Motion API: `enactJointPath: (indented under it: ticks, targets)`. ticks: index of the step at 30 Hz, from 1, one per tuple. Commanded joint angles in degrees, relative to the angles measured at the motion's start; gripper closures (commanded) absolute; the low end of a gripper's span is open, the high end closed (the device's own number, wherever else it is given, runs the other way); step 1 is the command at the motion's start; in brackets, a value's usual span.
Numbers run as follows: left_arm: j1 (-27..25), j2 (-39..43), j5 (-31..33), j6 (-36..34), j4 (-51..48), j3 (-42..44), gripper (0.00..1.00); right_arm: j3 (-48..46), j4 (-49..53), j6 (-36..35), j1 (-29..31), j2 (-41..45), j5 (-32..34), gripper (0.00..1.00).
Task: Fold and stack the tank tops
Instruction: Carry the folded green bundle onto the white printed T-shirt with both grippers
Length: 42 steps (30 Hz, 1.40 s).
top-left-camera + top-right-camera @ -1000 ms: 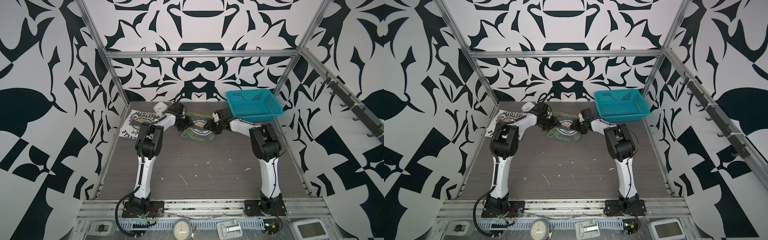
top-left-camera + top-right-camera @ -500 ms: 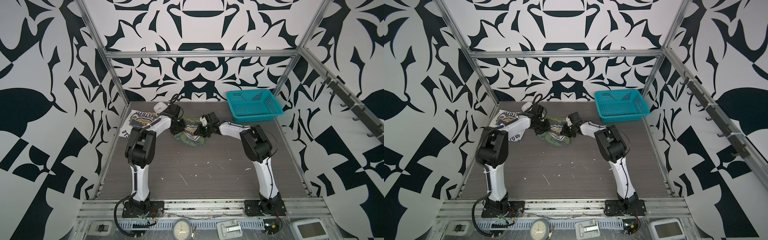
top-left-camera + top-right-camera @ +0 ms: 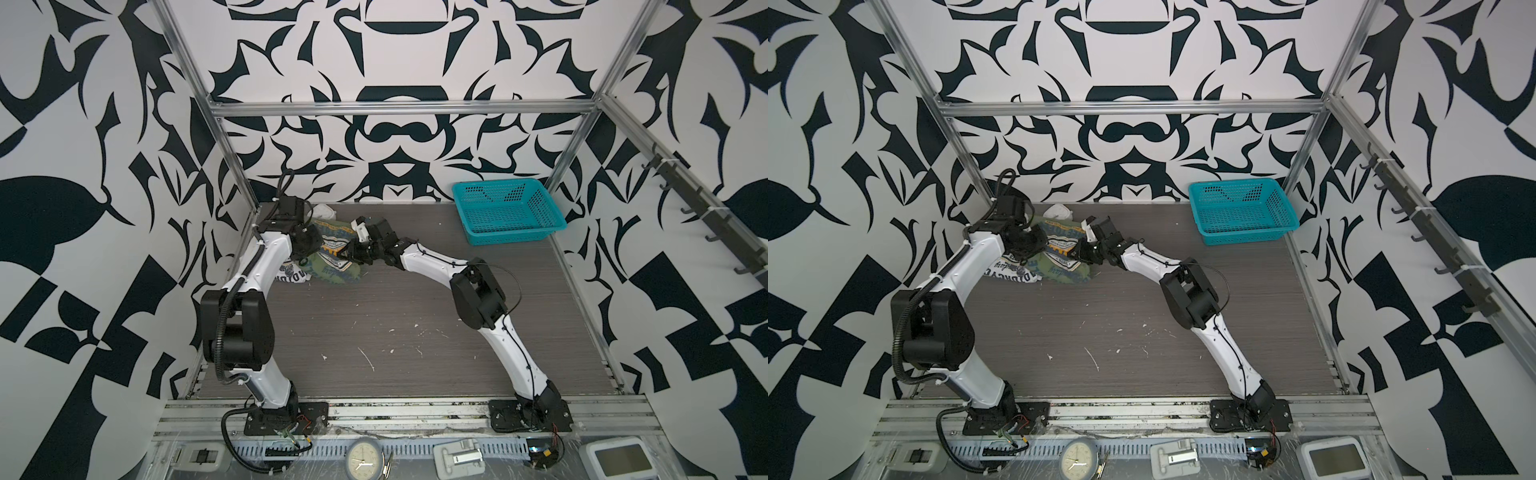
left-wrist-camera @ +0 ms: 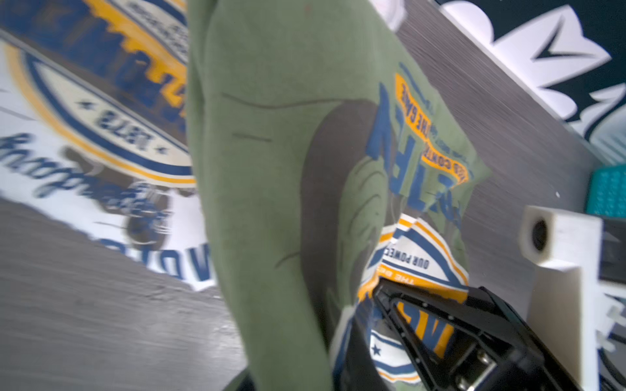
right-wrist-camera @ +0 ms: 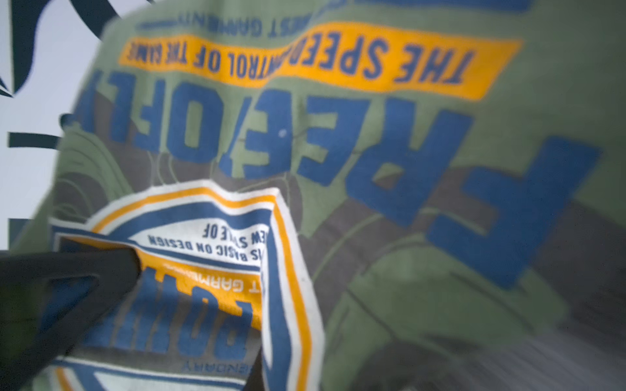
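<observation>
In both top views the left gripper (image 3: 309, 245) (image 3: 1034, 243) and the right gripper (image 3: 353, 251) (image 3: 1079, 253) are each clenched on a side of the olive tank top (image 3: 332, 259) (image 3: 1061, 262) at the far left of the table (image 3: 415, 316). The cloth is held slack between them, probably so that it can be spread flat for folding. Its limp lower edge sags onto the white tank top (image 3: 296, 275) (image 3: 1013, 272), which lies flat by the left wall. The teal perforated basket (image 3: 507, 212) stands well apart at the far right

In the left wrist view the olive knit (image 4: 271, 169) drapes in a soft fold from close to the camera, so it is held up, not lying flat. The white top's printed emblem (image 4: 101, 118) lies beneath it

In the right wrist view a black latticed finger (image 5: 74, 284) pinches the stiff, creased emblem patch (image 5: 220, 254)
</observation>
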State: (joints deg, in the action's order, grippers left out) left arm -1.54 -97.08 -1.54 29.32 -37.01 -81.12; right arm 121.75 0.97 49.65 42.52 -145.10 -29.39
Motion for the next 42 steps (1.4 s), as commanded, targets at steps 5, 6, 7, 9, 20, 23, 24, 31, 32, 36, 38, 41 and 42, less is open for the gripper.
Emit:
enactJointPath:
  ticks: [5,6,7,9,20,23,24,31,32,36,38,41,42]
  targets:
    - [8.5,-6.1,-4.7,-2.4,-0.6,-3.6,1.0,20.3,4.0,4.9,1.6,-13.0,1.2,1.0]
    - [9.0,-7.3,-4.6,-2.3,-0.2,-3.5,1.0,22.9,4.5,5.3,1.8,-14.7,1.3,1.0]
    - [9.6,-8.7,-4.9,-2.2,-0.1,-3.6,1.0,25.5,4.9,5.8,1.9,-16.5,1.3,1.0]
    - [10.2,-11.5,-5.9,-2.0,-0.2,-3.7,1.0,29.6,5.9,6.7,1.9,-18.8,1.2,1.0]
    - [6.7,-11.9,-11.5,2.6,2.0,9.0,1.0,6.7,8.7,-1.7,1.3,-2.5,4.5,1.0]
    - [2.5,-8.2,-12.1,4.9,3.2,12.9,1.0,-3.1,6.7,-2.0,0.5,5.2,5.3,1.0]
    - [1.0,-7.1,-12.2,5.5,3.2,13.6,1.0,-5.9,6.5,-2.4,0.1,7.6,5.6,1.0]
    - [-5.0,3.0,-7.2,7.5,-1.4,10.8,1.0,-21.5,3.2,-3.7,-1.7,19.6,6.0,1.0]
    - [-4.9,3.8,-6.1,6.9,-2.7,9.2,1.0,-21.7,3.4,-3.8,-1.7,20.3,6.0,1.0]
    - [-4.7,3.6,-2.8,3.5,-7.5,1.8,1.0,-19.7,4.1,-3.9,-1.7,21.3,6.2,1.0]
    - [-4.1,2.3,-2.5,1.9,-8.7,-1.5,1.0,-17.4,4.9,-3.9,-1.7,21.1,6.6,1.0]
    - [-2.4,-0.3,-2.8,-0.9,-9.4,-6.3,1.0,-13.8,5.8,-3.5,-1.5,19.8,7.1,1.0]
    - [-1.7,-1.3,-3.2,-1.8,-9.4,-8.0,1.0,-12.5,5.9,-3.2,-1.4,19.1,7.0,1.0]
